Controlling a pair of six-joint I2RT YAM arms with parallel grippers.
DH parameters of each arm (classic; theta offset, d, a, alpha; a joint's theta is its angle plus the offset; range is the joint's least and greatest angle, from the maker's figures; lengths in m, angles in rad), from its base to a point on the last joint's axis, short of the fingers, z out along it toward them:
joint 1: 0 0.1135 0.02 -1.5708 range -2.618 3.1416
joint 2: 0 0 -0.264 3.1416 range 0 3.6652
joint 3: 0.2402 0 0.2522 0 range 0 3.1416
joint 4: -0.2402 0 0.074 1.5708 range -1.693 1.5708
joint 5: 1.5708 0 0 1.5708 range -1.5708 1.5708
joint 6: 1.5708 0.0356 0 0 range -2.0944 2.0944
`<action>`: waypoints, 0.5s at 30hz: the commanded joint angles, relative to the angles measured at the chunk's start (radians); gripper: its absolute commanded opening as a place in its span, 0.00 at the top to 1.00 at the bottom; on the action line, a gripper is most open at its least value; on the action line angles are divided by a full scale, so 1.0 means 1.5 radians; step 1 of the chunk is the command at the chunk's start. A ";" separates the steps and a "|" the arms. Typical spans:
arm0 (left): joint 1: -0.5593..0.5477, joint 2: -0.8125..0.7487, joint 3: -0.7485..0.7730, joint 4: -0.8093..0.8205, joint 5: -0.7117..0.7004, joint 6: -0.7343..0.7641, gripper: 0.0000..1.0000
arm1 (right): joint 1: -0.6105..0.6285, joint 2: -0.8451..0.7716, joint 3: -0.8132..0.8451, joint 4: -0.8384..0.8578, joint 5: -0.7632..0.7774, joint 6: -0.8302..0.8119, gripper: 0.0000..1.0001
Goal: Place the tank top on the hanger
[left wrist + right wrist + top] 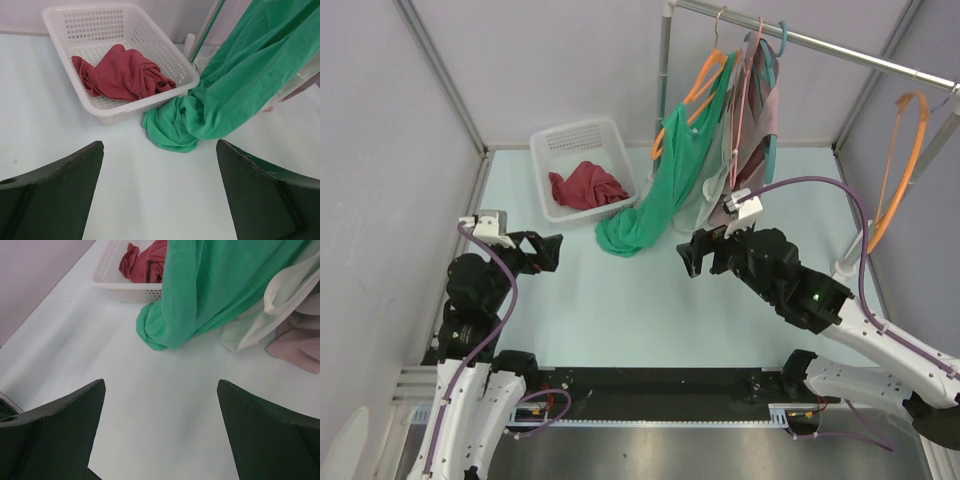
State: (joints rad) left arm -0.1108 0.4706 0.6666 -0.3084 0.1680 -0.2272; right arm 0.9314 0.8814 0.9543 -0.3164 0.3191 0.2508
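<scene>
Worktop [620,310]: pale, carrying the basket and both arms.
Rail [840,50]: crossing the far right corner, bearing hung clothes.
Green garment [665,190]: hanging from the rail, its hem pooling against the basket's corner, between basket and right gripper.
Basket [545,150]: white, sitting far left.
Tank top [585,187]: lying crumpled inside the basket.
Hanger [916,97]: hanging bare at the rail's right end, well apart from the tank top.
Left gripper [555,252]: hovering near the basket, gaping wide, holding nothing.
Right gripper [685,255]: hovering before the green hem, spread wide, holding nothing.
</scene>
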 commanded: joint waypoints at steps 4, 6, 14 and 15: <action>0.002 0.005 0.001 0.024 -0.006 0.003 0.00 | -0.004 -0.022 0.009 0.014 -0.003 -0.018 0.00; 0.002 0.009 0.002 0.022 -0.006 0.003 0.00 | -0.004 -0.023 0.009 0.010 0.001 -0.019 0.00; 0.002 0.019 -0.007 0.013 -0.033 0.017 0.01 | -0.004 -0.024 0.001 0.007 -0.003 -0.013 0.00; 0.001 0.025 -0.008 0.002 -0.046 0.020 0.01 | -0.004 -0.022 -0.001 0.006 -0.003 -0.012 0.00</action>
State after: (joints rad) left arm -0.1108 0.4923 0.6662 -0.3084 0.1520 -0.2260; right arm 0.9291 0.8650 0.9539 -0.3244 0.3145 0.2417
